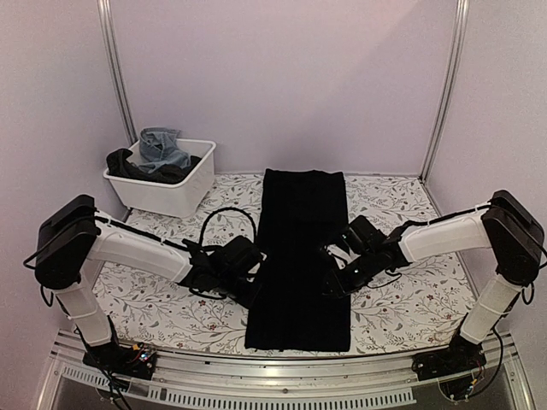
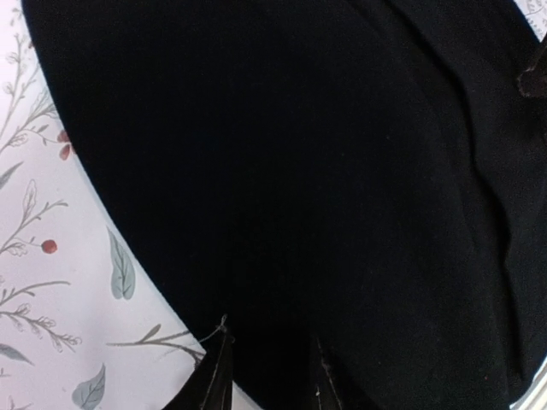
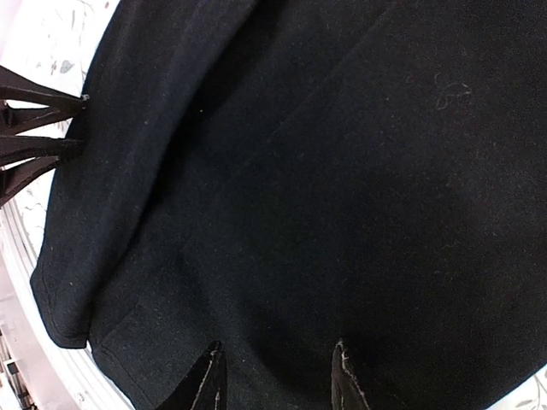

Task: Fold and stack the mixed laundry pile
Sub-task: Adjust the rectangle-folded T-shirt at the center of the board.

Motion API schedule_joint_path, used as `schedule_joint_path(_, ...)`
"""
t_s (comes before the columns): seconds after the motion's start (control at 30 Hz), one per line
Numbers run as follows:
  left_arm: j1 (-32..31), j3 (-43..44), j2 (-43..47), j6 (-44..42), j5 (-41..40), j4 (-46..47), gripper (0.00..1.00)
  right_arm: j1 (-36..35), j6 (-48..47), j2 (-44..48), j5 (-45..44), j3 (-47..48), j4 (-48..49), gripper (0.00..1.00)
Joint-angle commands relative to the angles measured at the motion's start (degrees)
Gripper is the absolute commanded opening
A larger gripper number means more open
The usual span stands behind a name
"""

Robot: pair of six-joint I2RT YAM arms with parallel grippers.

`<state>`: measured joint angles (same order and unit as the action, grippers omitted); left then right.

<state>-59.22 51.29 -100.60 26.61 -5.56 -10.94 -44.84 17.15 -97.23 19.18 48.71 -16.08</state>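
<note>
Black cloth piece (image 1: 299, 256) is seen from above spread flat down the middle of the bench (image 1: 402, 307), its long axis running from the near edge toward the far wall. The left jaws are set at its left long edge and the right jaws at its right long edge, both about halfway along, so each side is served by its own arm. Jeans (image 1: 162, 147) and dark clothes (image 1: 124, 164) lie in the white bin (image 1: 162, 201) at the far left, well apart from both arms. From the left wrist, the cloth's edge is seen running slantwise to the left fingertip, with the cloth ahead and to the right. The left jaws are narrowly apart, and whether a fold is pinched cannot be told. From the right wrist, cloth fills the view ahead, a hemmed corner off to the left. The right jaws are parted over it, with nothing seen gripped. A fold across the long axis is judged the likely next move.
</note>
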Motion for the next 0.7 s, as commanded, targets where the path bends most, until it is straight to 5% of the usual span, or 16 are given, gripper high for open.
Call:
schedule_joint_path(0.0, -2.2, -1.2, 1.8, 0.1, -2.4, -5.3, 0.31, 0.0, 0.3, 0.1, -4.5, -4.7, -7.6, 0.42)
schedule_joint_path(0.37, -2.0, -1.1, 3.1, 1.9, -6.4, -9.4, 0.33, 0.0, 4.3, 5.6, -7.5, -5.2, -13.1, 0.43)
schedule_joint_path(0.67, -7.1, -2.7, 10.5, -1.1, -4.2, -4.6, 0.38, -0.1, 8.2, 15.2, -0.3, -6.8, -11.2, 0.47)
